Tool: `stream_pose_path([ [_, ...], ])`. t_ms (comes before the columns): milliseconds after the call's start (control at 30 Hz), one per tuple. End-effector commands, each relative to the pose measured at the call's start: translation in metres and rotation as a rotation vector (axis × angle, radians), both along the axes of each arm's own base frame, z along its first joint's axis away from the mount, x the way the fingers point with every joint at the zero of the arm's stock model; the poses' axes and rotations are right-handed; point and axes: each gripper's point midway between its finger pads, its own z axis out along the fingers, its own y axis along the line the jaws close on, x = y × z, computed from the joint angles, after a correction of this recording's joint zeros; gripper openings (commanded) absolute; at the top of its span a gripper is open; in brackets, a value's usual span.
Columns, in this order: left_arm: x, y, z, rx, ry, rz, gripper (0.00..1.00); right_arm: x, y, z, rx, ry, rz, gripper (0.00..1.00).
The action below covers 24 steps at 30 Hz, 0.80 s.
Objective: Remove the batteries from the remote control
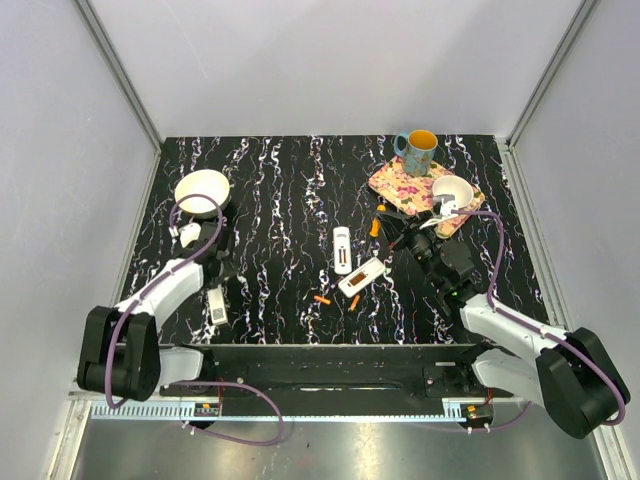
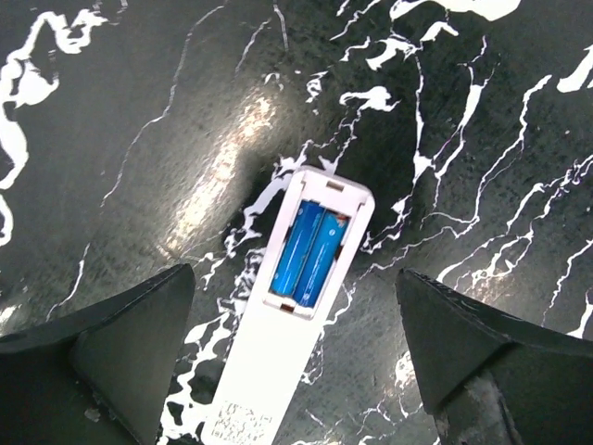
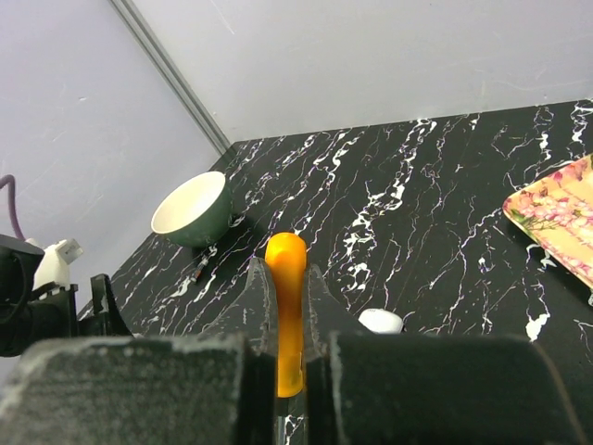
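No lettering, brand or number can be read in any view. The long white plastic remote control, lying back-up on the black, white-veined marble-patterned worktop, carries a patch of faint grey print near its lower end, too blurred to make out. The two blue cylindrical batteries in its open compartment have plain-looking wrappers; one has a small orange mark at its upper end, but no legible words. In the top view, a white strip with fine dark tick marks runs along the near edge like a scale, its figures too small to tell.
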Motion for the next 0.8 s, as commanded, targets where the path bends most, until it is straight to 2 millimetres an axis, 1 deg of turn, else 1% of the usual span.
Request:
stream_pose_path([
  [0,0.020,-0.011,-0.008,-0.093,-0.016,-0.049,0.93,-0.002,0.003,0.008,0.015,-0.030,0.012,0.00],
  [67,0.020,-0.014,-0.015,-0.108,0.011,-0.059,0.91,-0.002,0.003,0.008,0.015,-0.030,0.012,0.00],
  [100,0.021,-0.014,-0.017,-0.113,0.019,-0.060,0.86,-0.002,0.002,0.008,0.016,-0.029,0.010,0.00],
  [133,0.022,-0.015,-0.018,-0.115,0.028,-0.070,0.84,-0.002,0.002,0.008,0.017,-0.029,0.010,0.00],
  [267,0.025,-0.021,-0.029,-0.146,0.078,-0.104,0.66,-0.002,0.000,0.007,0.017,-0.031,-0.002,0.00],
  [300,0.026,-0.023,-0.031,-0.151,0.089,-0.112,0.55,-0.002,-0.001,0.007,0.017,-0.031,-0.005,0.00],
  [367,0.028,-0.030,-0.038,-0.175,0.128,-0.149,0.43,-0.003,-0.002,0.007,0.016,-0.031,-0.008,0.00],
  [400,0.029,-0.032,-0.040,-0.184,0.137,-0.157,0.40,-0.002,-0.003,0.006,0.015,-0.030,-0.011,0.00],
  [433,0.033,-0.037,-0.040,-0.204,0.143,-0.188,0.29,-0.003,-0.004,0.007,0.015,-0.036,-0.013,0.00],
  [467,0.032,-0.038,-0.044,-0.207,0.160,-0.198,0.23,-0.003,-0.004,0.008,0.015,-0.037,-0.013,0.00],
  [500,0.033,-0.040,-0.044,-0.204,0.163,-0.206,0.20,-0.003,-0.005,0.008,0.012,-0.037,-0.017,0.00],
  [533,0.037,-0.043,-0.042,-0.210,0.154,-0.230,0.13,-0.004,-0.005,0.008,0.013,-0.038,-0.017,0.00],
  [600,0.042,-0.053,-0.036,-0.215,0.141,-0.273,0.13,-0.004,-0.006,0.009,0.009,-0.041,-0.021,0.00],
  [633,0.049,-0.057,-0.030,-0.206,0.124,-0.298,0.11,-0.004,-0.006,0.008,0.007,-0.040,-0.023,0.00],
  [667,0.052,-0.061,-0.028,-0.199,0.123,-0.314,0.11,-0.004,-0.006,0.010,0.008,-0.042,-0.023,0.00],
  [700,0.053,-0.071,-0.024,-0.191,0.122,-0.355,0.11,-0.003,-0.007,0.009,0.008,-0.041,-0.027,0.00],
  [733,0.065,-0.074,-0.016,-0.158,0.106,-0.381,0.11,-0.003,-0.007,0.009,0.007,-0.041,-0.028,0.00],
  [767,0.068,-0.084,-0.013,-0.135,0.109,-0.420,0.11,-0.003,-0.008,0.009,0.007,-0.041,-0.031,0.00],
])
